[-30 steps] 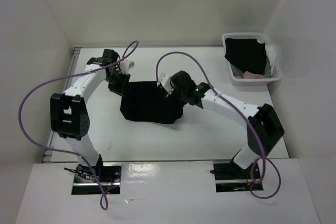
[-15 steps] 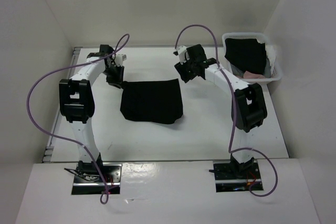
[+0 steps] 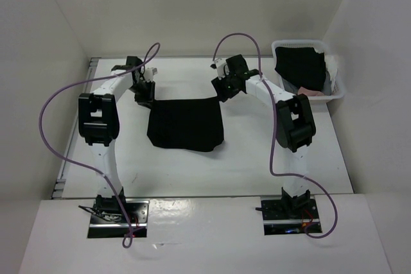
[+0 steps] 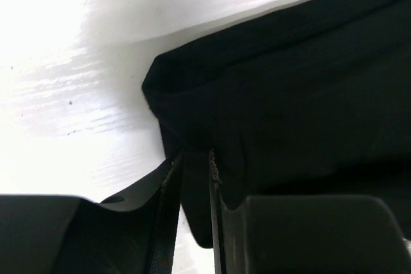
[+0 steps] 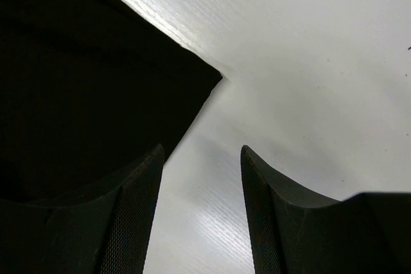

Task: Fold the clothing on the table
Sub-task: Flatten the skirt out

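Observation:
The black clothing [image 3: 186, 124] lies spread flat, roughly rectangular, on the white table [image 3: 257, 165]. My left gripper [image 3: 146, 96] is at its far left corner. In the left wrist view that gripper [image 4: 192, 166] is slightly open just above the clothing [image 4: 308, 94], with black cloth visible through the narrow gap between the fingers. My right gripper [image 3: 220, 92] hovers at the far right corner. The right wrist view shows this gripper [image 5: 200, 153] open over bare table, with the clothing's corner [image 5: 77, 81] just beyond its left finger and nothing between the fingers.
A white plastic basket [image 3: 336, 88] stands at the far right with black cloth and pink and white pieces in it. A metal rail [image 3: 76, 126] runs along the table's left edge. White walls enclose the table on three sides.
My right arm has swung from over the clothing's right part to its far right corner. The left gripper narrowed above the far left corner. The clothing lies as it did before.

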Action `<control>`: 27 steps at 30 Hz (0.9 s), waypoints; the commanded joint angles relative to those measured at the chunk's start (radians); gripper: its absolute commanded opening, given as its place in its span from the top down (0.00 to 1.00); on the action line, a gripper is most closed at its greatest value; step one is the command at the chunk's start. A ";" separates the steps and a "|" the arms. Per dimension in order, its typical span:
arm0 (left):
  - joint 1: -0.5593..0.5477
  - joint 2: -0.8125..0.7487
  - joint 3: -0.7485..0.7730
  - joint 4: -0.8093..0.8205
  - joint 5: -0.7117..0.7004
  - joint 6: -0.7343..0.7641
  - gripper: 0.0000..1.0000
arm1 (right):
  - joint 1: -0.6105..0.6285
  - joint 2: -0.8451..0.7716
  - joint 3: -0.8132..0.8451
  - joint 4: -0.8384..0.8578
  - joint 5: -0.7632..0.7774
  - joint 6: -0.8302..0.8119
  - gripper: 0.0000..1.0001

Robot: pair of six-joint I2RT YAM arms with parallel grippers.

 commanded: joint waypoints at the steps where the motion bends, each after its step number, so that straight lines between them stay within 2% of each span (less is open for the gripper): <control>1: -0.042 -0.039 0.044 0.018 0.036 -0.036 0.71 | -0.005 0.008 0.048 -0.010 -0.020 0.014 0.43; 5: -0.099 -0.065 0.044 0.018 0.036 -0.036 0.70 | -0.005 0.008 0.037 -0.001 -0.020 0.014 0.43; 11: -0.199 -0.074 0.044 0.005 -0.146 -0.045 0.69 | -0.005 0.008 0.028 -0.001 -0.020 0.014 0.43; 18: -0.213 -0.074 0.053 0.005 -0.374 -0.100 0.66 | -0.005 0.008 0.009 -0.001 -0.040 0.014 0.43; 21: -0.213 -0.074 0.053 0.005 -0.456 -0.101 0.62 | -0.005 0.008 0.009 -0.001 -0.050 0.014 0.43; 25: -0.224 -0.074 0.053 0.016 -0.539 -0.101 0.49 | -0.005 0.008 0.009 -0.001 -0.061 0.005 0.43; 27: -0.234 -0.074 0.053 0.028 -0.549 -0.101 0.47 | -0.005 0.008 0.009 -0.001 -0.061 0.005 0.43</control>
